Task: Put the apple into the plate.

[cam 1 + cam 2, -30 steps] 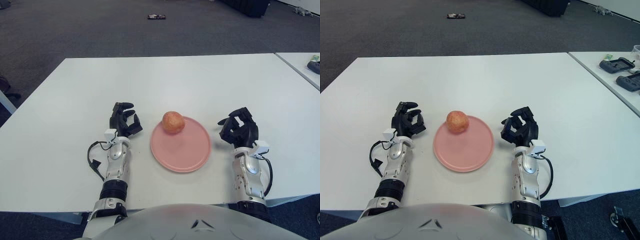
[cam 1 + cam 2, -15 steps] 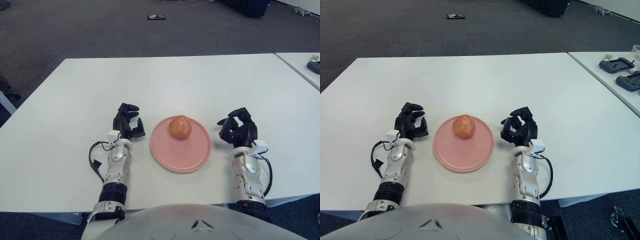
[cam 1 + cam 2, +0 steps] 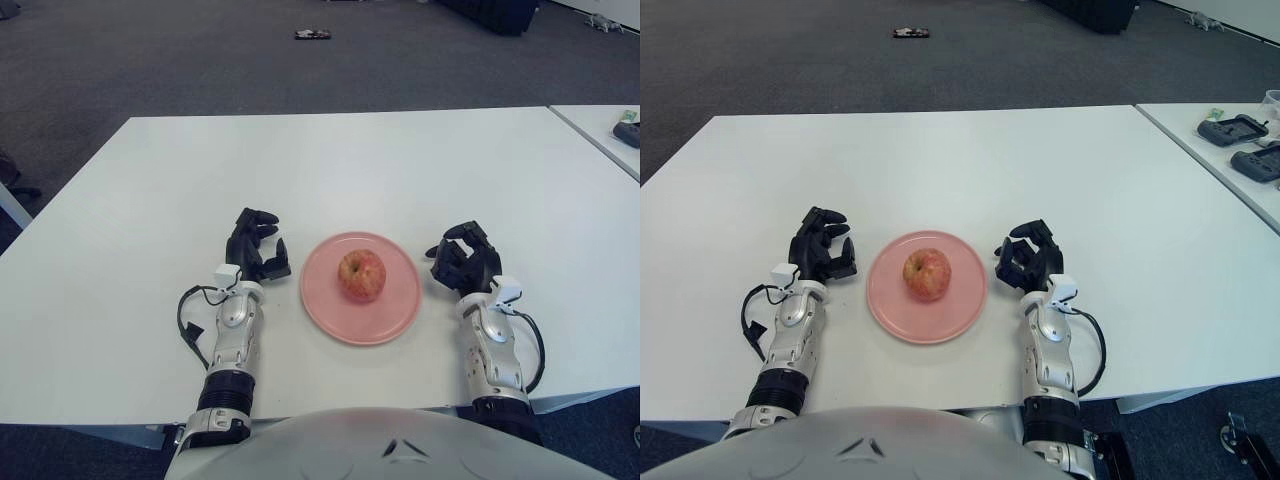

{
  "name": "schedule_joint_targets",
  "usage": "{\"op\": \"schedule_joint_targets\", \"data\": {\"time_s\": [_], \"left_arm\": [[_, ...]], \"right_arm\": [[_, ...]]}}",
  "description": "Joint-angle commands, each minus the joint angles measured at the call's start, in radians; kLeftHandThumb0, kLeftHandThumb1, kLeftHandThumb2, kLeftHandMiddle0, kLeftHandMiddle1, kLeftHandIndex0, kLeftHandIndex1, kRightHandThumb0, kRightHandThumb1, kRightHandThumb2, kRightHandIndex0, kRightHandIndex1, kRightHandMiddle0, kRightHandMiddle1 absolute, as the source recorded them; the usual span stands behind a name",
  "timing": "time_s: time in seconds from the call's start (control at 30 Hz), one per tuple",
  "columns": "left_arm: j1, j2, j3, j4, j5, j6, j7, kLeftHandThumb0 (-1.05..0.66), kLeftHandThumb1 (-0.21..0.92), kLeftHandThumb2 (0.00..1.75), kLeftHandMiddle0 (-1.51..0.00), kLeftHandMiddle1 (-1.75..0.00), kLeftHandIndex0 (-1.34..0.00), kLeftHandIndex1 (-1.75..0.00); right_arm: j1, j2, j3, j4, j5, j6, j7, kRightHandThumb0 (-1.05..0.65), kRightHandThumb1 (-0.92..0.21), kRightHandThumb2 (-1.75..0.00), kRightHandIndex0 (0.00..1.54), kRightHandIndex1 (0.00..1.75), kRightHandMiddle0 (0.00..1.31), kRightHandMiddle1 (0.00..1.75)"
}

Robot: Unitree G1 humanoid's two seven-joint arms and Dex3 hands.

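Pink plate [image 3: 398, 310] | apple [image 3: 361, 275] centred, stem up | left hand [image 3: 256, 250], right hand [image 3: 462, 262] curled, empty

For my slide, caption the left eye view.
Apple resting on pink plate, left hand and right hand flanking it.

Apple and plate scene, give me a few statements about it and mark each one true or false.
1. The apple sits on the pink plate. True.
2. The left hand is gripping the apple. False: it is beside the plate's left edge, holding nothing.
3. The right hand is to the right of the plate, apart from the apple. True.
4. The plate is stacked on a second plate. False: it lies directly on the white table.
5. The apple rests on the bare table behind the plate. False: it is near the plate's middle.
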Motion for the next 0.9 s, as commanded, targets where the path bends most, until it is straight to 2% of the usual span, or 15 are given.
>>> {"op": "schedule_joint_targets", "data": {"time_s": [0.0, 0.87], "left_arm": [[0.045, 0.001, 0.005, 0.018, 0.012, 0.037, 0.020, -0.01, 0.25, 1.41, -0.66, -1.74, -0.43, -1.75], [0.088, 0.014, 0.026, -0.022, 0.018, 0.032, 0.041, -0.01, 0.26, 1.40, -0.65, -1.73, -0.43, -1.75]], "right_arm": [[-0.013, -0.007, 0.011, 0.042, -0.018, 0.018, 0.001, -0.01, -0.49, -1.00, 0.61, 1.38, 0.38, 1.75], [-0.041, -0.004, 0.025, 0.097, -0.038, 0.025, -0.021, -0.01, -0.53, -0.96, 0.56, 1.39, 0.38, 1.75]]}}
